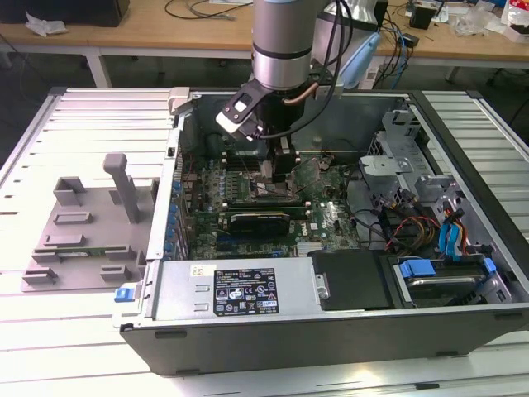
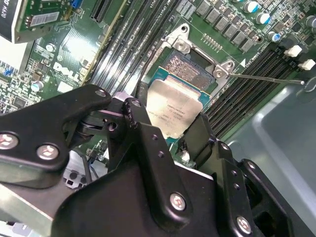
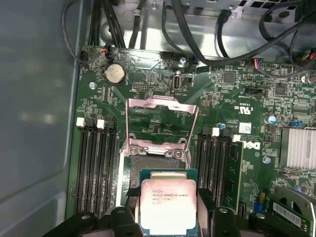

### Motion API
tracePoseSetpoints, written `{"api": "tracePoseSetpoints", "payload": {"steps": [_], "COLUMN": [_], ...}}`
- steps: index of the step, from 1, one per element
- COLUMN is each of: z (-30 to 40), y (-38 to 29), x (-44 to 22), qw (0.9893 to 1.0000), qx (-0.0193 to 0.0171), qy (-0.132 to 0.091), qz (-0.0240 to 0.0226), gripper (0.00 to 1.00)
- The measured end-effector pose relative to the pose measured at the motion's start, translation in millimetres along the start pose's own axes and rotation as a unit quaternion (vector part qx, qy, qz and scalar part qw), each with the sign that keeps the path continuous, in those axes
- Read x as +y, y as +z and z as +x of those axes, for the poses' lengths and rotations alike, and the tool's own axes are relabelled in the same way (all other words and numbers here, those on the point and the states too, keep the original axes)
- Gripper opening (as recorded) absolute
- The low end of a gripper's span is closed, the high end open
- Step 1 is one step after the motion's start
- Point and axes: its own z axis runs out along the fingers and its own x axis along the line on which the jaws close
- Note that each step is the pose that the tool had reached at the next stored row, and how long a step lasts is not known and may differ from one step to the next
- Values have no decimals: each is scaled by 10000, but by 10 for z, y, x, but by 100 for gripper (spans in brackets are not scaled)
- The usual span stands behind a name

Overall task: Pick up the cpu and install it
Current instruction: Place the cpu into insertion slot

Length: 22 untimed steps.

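Silvery-topped, the cpu (image 3: 168,205) is pinched by its edges in the gripper (image 3: 168,219) and held over the open socket (image 3: 155,157) but offset, with part of the contacts uncovered. The seating step is judged in hand; square alignment with the socket is called for.

Print on the cpu (image 3: 169,205) seems unreadably small.

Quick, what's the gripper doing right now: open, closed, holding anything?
Gripper: half open around the small flat square chip with a silvery metal top, the cpu, beside the open metal socket frame.
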Motion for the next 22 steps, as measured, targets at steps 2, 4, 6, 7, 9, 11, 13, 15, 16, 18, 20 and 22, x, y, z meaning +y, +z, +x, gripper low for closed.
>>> {"api": "tracePoseSetpoints", "payload": {"steps": [2,4,6,7,9,11,13,15,16,18,20,22], "z": [0,0,0,5,8,9,10,11,11,19,36,48], "y": [32,52,60,68,73,83,103,126,127,132,139,164], "x": [-1,-2,-3,-3,-2,-2,-3,-4,-4,-5,-7,-15], "qw": [10000,10000,10000,10000,10000,10000,10000,9999,9999,9999,9999,9999], "qx": [0,0,-1,2,1,1,0,-4,-4,-1,-3,-17], "qy": [0,0,0,1,1,17,52,107,108,110,109,108], "qz": [0,0,1,-1,0,0,0,2,1,-1,1,2], "gripper": [54,54,54,54,54,54,54,54,54,54,54,54]}}
